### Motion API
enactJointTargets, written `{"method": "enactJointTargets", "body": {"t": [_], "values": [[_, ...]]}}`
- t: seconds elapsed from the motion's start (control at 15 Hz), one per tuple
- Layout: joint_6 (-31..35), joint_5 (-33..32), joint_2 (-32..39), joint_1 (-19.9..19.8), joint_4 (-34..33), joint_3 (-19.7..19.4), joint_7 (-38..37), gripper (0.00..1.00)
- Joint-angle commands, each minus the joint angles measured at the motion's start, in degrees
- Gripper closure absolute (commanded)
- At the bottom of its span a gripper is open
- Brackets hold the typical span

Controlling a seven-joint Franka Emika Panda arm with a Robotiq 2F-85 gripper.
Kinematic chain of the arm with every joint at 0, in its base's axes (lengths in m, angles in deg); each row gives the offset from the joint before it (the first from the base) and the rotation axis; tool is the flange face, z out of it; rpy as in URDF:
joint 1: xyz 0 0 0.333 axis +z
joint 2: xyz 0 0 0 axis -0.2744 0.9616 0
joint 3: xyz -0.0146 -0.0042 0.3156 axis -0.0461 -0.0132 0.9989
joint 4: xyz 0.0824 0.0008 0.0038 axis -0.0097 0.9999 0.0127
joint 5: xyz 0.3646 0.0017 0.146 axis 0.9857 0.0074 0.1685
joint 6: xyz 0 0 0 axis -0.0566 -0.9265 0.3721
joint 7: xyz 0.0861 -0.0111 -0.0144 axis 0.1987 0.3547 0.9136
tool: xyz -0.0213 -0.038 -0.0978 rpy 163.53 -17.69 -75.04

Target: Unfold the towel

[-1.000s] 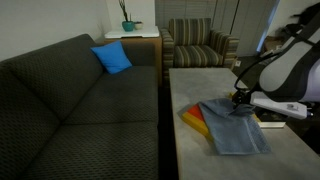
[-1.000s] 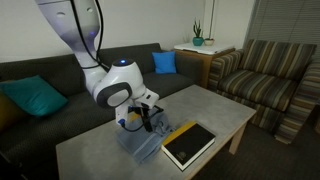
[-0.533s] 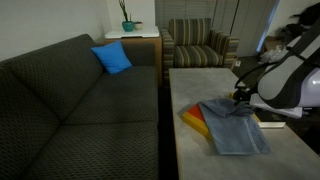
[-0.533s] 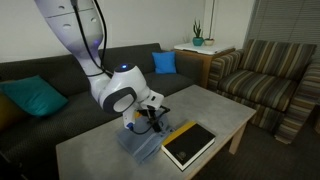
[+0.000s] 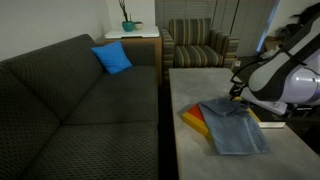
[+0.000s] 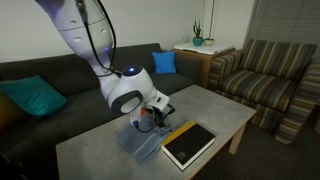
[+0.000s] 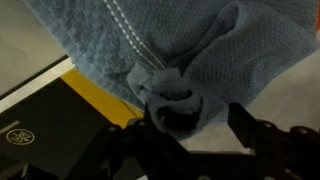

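Note:
The grey-blue towel [image 5: 236,126] lies wrinkled on the table, partly over the orange-and-yellow flat box [image 5: 194,118]. It also shows in an exterior view [image 6: 138,140] beside the box [image 6: 188,145]. My gripper [image 5: 238,97] hangs low over the towel's far edge, as the exterior view [image 6: 151,118] also shows. In the wrist view the towel [image 7: 200,40] fills the top, with a bunched fold next to one finger. The gripper's [image 7: 197,125] fingers stand wide apart, open, with nothing clamped. The black book's corner [image 7: 60,110] is beside them.
The grey table [image 5: 200,85] [image 6: 220,110] stands next to a dark sofa [image 5: 80,100] with a bright blue pillow [image 5: 112,58]. A teal pillow [image 6: 35,97] lies on the sofa. A striped armchair [image 6: 270,75] and a side table with a plant [image 6: 197,40] stand beyond.
The arm has shifted a little along the table toward the towel's far edge, and the gripper has stayed at about the same height. The towel and box stay roughly in place.

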Motion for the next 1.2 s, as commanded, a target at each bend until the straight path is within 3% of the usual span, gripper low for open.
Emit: {"method": "enactJointTargets", "body": {"t": [0.0,0.4,0.53,1.13], "values": [[0.00,1.09,2.26,-3.12,-3.95,3.61,0.97,0.55],[0.70,1.25,0.52,-1.73,-5.44,3.64,1.47,0.96],[0.81,1.42,-0.69,-0.43,-5.64,2.96,1.64,1.00],[4.85,1.89,-7.54,3.45,-5.99,-0.02,3.02,0.99]]}}
